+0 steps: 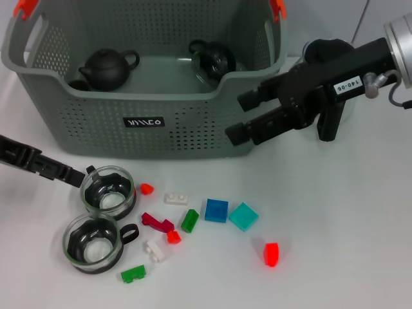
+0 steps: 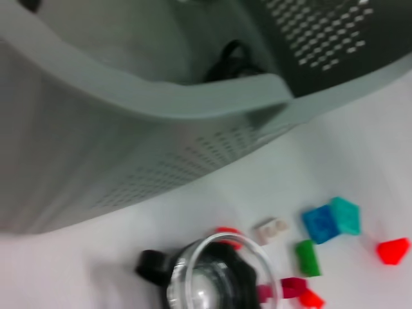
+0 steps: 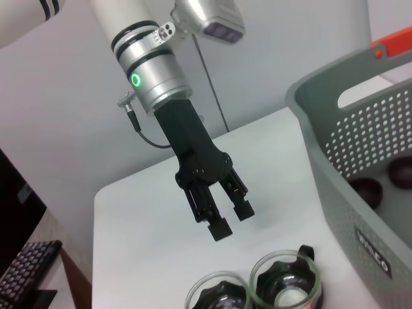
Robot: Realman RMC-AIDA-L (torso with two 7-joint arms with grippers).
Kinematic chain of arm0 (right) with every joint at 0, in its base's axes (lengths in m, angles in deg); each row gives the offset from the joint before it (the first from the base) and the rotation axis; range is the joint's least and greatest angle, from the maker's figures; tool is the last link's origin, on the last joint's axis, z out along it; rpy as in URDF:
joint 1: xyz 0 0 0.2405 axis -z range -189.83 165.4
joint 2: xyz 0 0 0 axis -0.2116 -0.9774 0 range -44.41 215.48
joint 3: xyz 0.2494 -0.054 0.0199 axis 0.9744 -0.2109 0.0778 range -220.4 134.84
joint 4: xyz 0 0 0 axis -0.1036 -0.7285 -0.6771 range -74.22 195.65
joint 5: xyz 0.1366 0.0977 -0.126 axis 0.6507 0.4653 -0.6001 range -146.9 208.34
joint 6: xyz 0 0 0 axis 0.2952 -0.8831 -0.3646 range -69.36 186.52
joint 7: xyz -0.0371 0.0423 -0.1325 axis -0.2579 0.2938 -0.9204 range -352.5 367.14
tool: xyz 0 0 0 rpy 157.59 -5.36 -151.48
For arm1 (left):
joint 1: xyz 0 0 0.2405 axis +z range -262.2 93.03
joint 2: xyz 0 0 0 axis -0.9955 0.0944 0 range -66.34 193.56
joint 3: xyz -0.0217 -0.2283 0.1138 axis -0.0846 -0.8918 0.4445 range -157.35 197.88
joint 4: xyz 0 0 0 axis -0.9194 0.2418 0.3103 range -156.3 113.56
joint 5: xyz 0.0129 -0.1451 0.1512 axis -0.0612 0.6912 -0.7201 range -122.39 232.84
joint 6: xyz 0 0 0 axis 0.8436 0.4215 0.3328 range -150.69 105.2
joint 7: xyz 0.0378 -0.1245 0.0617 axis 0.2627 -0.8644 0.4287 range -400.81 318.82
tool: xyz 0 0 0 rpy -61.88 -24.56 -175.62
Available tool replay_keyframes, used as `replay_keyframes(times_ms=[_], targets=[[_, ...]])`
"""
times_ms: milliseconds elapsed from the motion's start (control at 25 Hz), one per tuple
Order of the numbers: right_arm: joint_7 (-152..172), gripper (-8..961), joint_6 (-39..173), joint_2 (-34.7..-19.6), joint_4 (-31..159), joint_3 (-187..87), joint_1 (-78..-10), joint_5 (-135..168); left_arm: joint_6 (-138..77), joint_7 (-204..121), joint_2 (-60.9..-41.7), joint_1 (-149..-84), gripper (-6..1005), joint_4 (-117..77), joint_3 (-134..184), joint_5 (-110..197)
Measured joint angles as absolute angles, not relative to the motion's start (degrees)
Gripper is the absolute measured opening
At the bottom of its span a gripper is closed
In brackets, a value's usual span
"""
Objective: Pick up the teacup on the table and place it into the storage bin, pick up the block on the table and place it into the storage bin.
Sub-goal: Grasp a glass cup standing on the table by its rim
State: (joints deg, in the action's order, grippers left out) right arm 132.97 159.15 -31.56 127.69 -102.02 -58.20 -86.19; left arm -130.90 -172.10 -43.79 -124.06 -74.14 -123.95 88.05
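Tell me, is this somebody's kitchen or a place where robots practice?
Probably a robot practice lab, not a kitchen. A white table holds a grey storage bin, glass teacups and toy blocks laid out for sorting, and a computer keyboard sits on a desk nearby.

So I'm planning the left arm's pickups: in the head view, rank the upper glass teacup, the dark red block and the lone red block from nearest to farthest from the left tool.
From the left tool:
1. Upper glass teacup, right beside the tool.
2. Dark red block, mid-table among the scattered blocks.
3. Lone red block, far off toward the right arm's side.
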Motion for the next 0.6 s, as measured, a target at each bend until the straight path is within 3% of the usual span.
replay_keyframes(times_ms=[240, 600], targets=[[131.67, 896, 158.05, -31.61, 127.19, -102.01, -58.26, -86.09, -127.96, -177.59, -45.41, -125.59, 875, -76.05, -120.42, 85.12], [129.90, 897, 157.91, -31.05, 126.55, -101.71, -58.27, -85.99, -125.58, -179.40, -50.36, -124.29, 875, -84.35, -116.44, 82.42]])
